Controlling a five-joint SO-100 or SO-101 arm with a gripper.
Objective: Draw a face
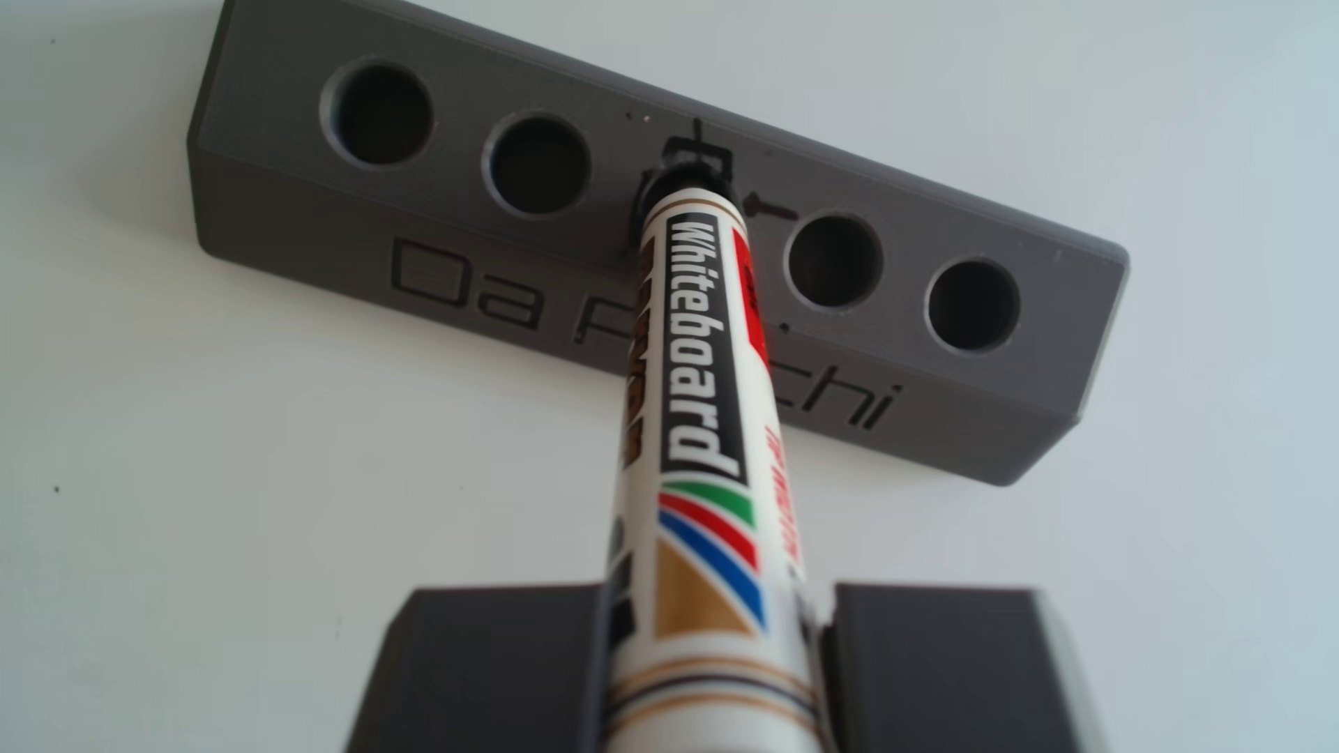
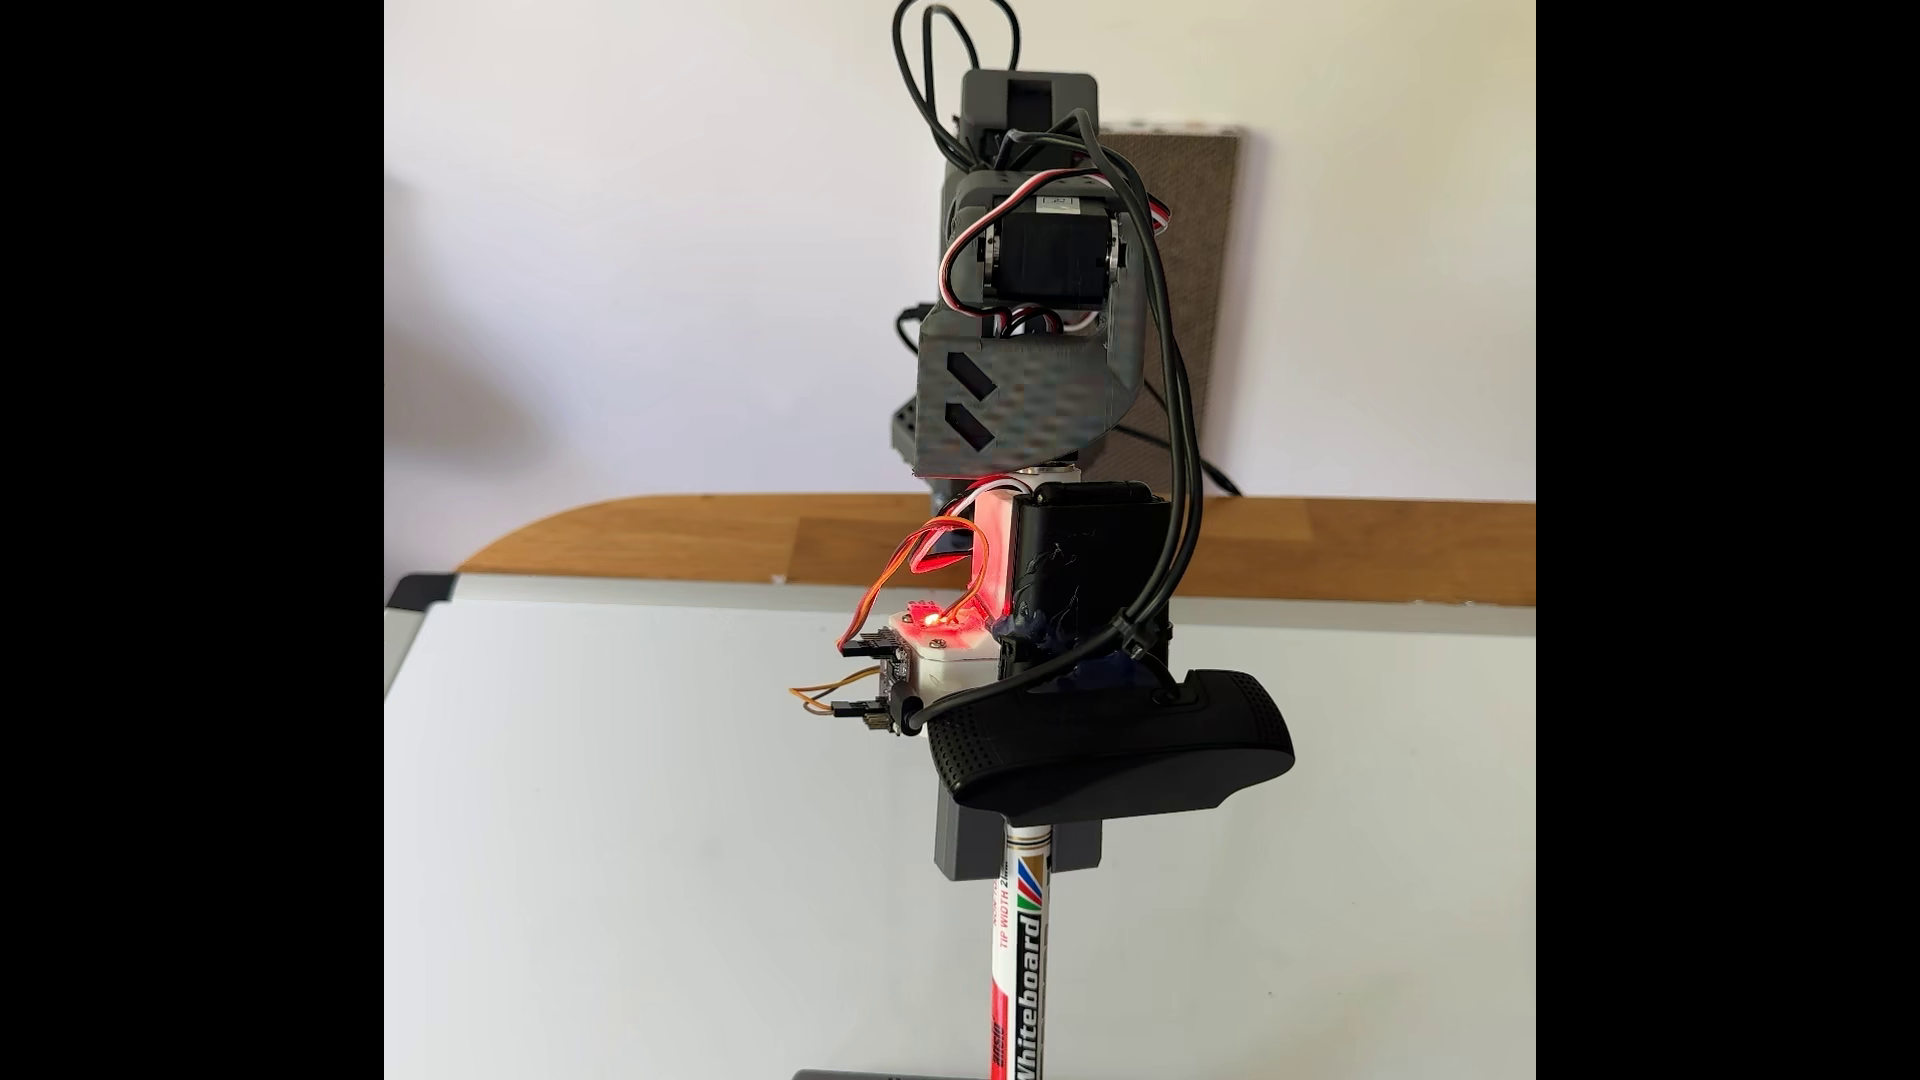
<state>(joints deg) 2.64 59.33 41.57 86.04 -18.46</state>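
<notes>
Partly hidden, the marker (image 1: 706,405) tip is sitting in the grey block's (image 1: 290,195) middle hole; tool (image 1: 717,651) is gripping the marker. No face strokes are showing on the white board (image 2: 623,831); wooden worktop (image 2: 727,540) is lying behind.

A hobbyist's robot-drawing corner in a home or small office.

A wooden desk (image 2: 644,540) with a rounded edge stands against a plain pale wall (image 2: 644,260), and a framed whiteboard (image 2: 623,831) lies flat on it. The arm (image 2: 1023,384) is made of grey 3D-printed parts with bare servo wiring, a lit red circuit board (image 2: 935,621) and a black webcam (image 2: 1112,753) strapped on. A printed dark grey pen holder (image 1: 304,217) with round holes and engraved lettering sits on the board, and a brown textured panel (image 2: 1195,260) leans against the wall behind.
</notes>
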